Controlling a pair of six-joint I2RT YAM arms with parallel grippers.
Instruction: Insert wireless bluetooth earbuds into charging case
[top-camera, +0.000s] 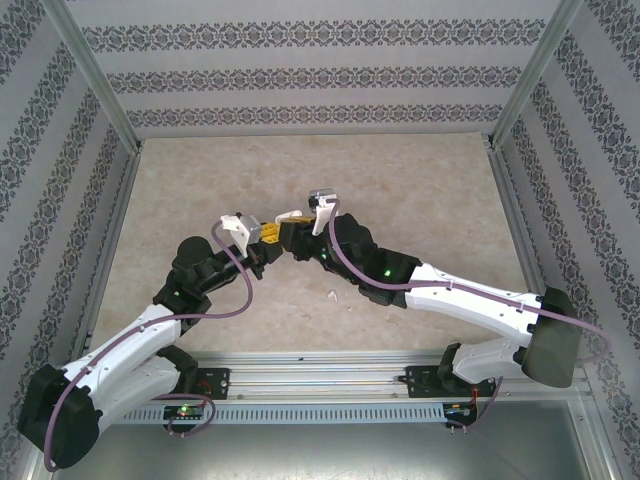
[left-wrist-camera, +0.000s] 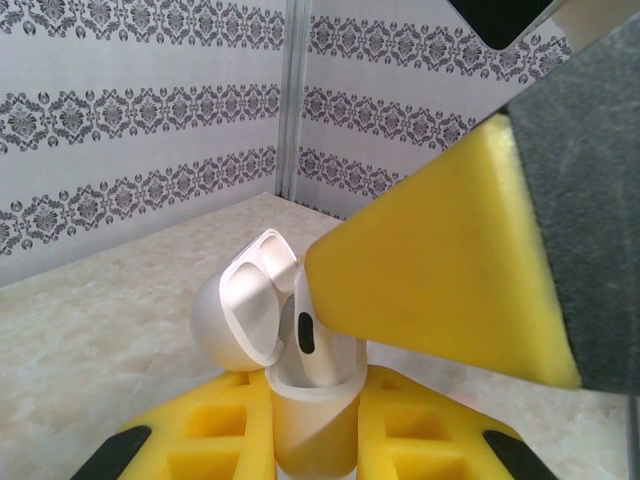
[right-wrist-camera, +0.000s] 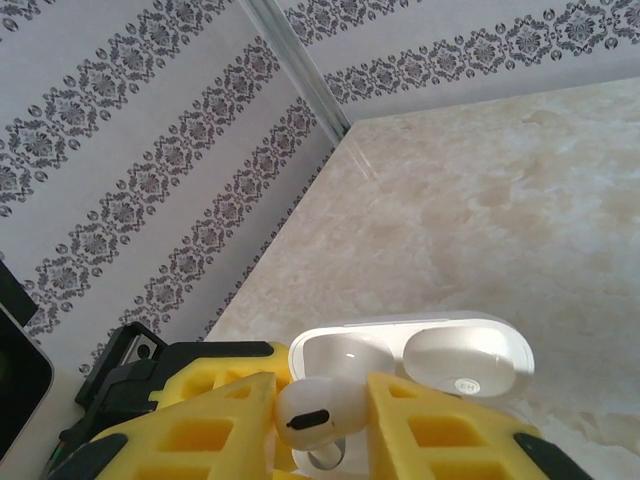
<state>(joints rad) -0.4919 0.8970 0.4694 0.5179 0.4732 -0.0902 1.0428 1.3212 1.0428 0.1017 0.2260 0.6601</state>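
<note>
Left gripper: my yellow foam pads are clamped on the lower body of the white, pebble-shaped plastic charging case.
Case lid: hinged open, leaning toward 10 o'clock of the case body in my left wrist view.
Right gripper: my yellow foam pads are opening on both sides of a small white plastic earbud with a dark oval vent, releasing it.
Earbud position: lower end inside the open well of the case, head above the rim.
Right pad: enters my left wrist view from 2 o'clock and touches the earbud.
Meeting point: mid-table in the top view, with my left gripper at 9 o'clock of my right gripper.
Loose bit: tiny and whitish, it lies on the beige marbled tabletop at 5 o'clock of both grippers, apart from them.
</note>
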